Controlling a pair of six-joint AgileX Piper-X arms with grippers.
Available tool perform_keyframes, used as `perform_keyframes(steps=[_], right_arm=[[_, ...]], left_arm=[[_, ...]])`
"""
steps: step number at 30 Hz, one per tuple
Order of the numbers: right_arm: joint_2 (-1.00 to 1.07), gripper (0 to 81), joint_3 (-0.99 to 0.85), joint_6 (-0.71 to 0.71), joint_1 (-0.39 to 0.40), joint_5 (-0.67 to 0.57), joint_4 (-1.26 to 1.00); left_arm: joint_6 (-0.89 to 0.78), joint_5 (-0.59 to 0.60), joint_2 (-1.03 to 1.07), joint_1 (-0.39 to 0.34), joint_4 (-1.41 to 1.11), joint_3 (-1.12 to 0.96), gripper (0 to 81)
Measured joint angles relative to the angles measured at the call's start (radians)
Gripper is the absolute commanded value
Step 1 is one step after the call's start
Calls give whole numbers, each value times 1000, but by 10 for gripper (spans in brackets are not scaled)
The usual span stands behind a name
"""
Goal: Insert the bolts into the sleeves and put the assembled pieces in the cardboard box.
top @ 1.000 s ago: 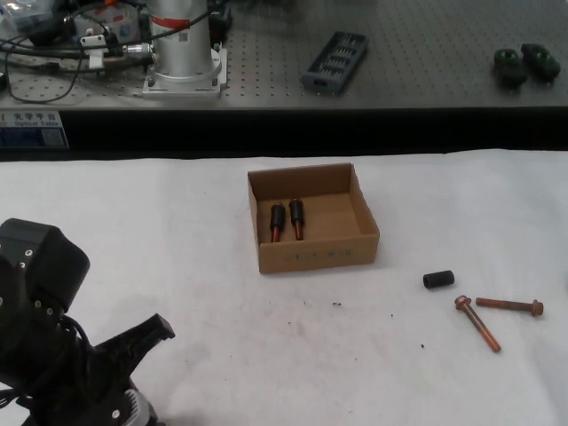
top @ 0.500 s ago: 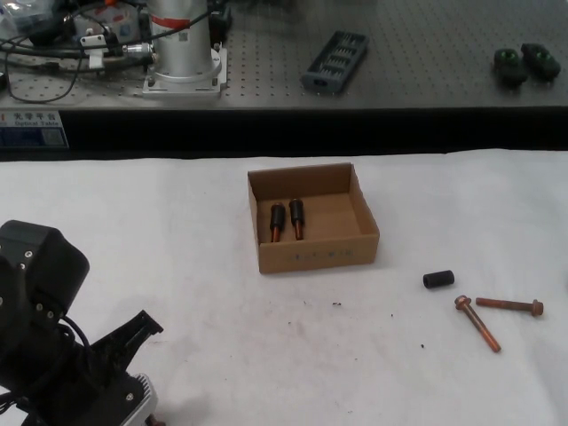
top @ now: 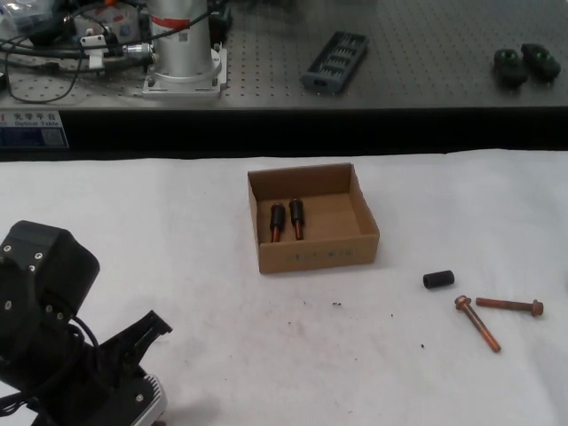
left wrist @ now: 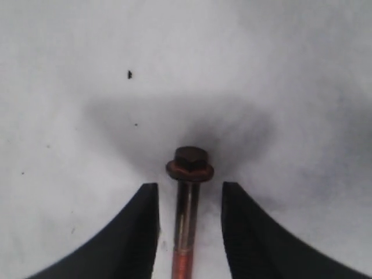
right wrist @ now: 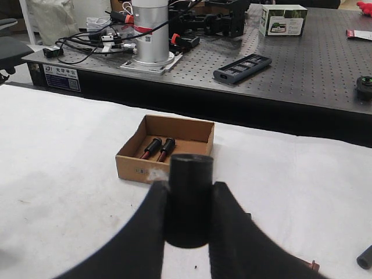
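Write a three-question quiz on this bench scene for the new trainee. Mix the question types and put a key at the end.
1. True or false: the cardboard box holds three assembled pieces.
2. How many loose bolts lie on the white cloth in the high view? A one, B two, C four.
3. Fill in: the right gripper is shut on a black ____.
Key: 1 false, it holds two; 2 B; 3 sleeve.
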Motion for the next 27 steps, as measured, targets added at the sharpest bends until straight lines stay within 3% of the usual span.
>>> perform_keyframes(steps=[9, 11, 14, 15, 27], right_arm=[[0, 66, 0, 0, 0, -2, 1], [0, 66, 0, 0, 0, -1, 1], [0, 66, 0, 0, 0, -1, 1], [0, 66, 0, 0, 0, -1, 1], [0, 66, 0, 0, 0, -1, 1]], left_arm=[[-25, -6, 69, -3, -13, -16, 261], [-25, -6, 72, -3, -10, -19, 206], [-28, -6, 75, -3, 5, -20, 15], [-28, -6, 75, -3, 7, -20, 2], [-73, 17, 72, 0, 11, -20, 6]])
